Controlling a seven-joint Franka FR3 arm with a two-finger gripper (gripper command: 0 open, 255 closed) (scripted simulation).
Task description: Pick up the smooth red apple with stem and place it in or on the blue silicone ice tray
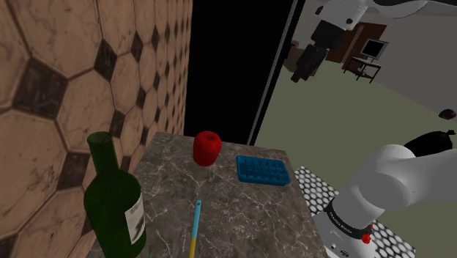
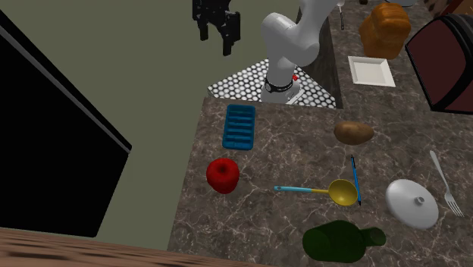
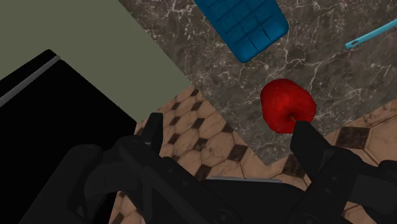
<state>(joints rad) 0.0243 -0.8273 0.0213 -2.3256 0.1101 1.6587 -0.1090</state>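
- Up above the dark marbled stone countertop, your all-black two-finger gripper hangs well clear of the surface. Its jaws are spread wide and hold nothing.
- The smooth red round apple sits on the counter near the open edge at the second exterior view's left. The blue rectangular gridded ice tray lies near it, between the apple and the stand.
- In the wrist view the apple lies just off one black finger, not between the two. If you descend on this line, that finger probably comes down beside the fruit rather than on it.
- The apple is round and looks slick, so a glancing touch could send it rolling. The counter edge is close, so a fall to the floor is the worst outcome.
- If you close off-centre, the curved skin may squirt out of the jaws. Centre the gripper over the widest part of the apple first.
- The tray's cells look smaller than the apple, so it will likely rest on top rather than settle in. If you release it from high up or near the rim, it may roll off, and the tray also lies close to that same open edge.
- The tray looks light, so a low carry could knock it out of place.
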